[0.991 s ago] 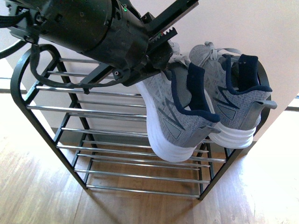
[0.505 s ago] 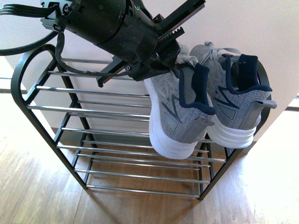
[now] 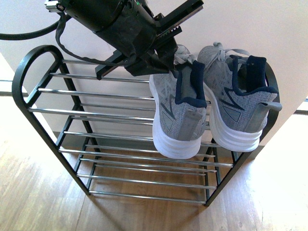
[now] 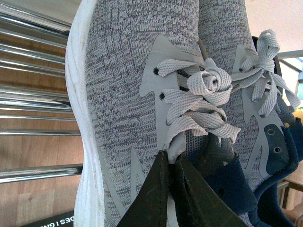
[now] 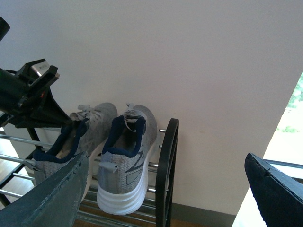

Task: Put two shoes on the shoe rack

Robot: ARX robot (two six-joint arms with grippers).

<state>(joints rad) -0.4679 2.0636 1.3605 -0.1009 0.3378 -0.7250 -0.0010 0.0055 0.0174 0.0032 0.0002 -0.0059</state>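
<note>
Left hand (image 3: 179, 62) pinches the grey knit sneaker (image 3: 175, 118) by its tongue: light, soft, floppy, so hold there. Right hand (image 5: 165, 189) gapes empty.

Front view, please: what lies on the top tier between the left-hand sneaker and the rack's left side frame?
Only bare chrome rods run from that sneaker to the side frame, in the front view.

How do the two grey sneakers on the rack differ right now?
The left shoe is pinched at its tongue by the left gripper, jaws shut; the right shoe stands free. The left shoe shows its heel squarely; the right shoe is turned, showing its side. Both are grey knit with navy collars and white soles, at the top of the shoe rack.
</note>
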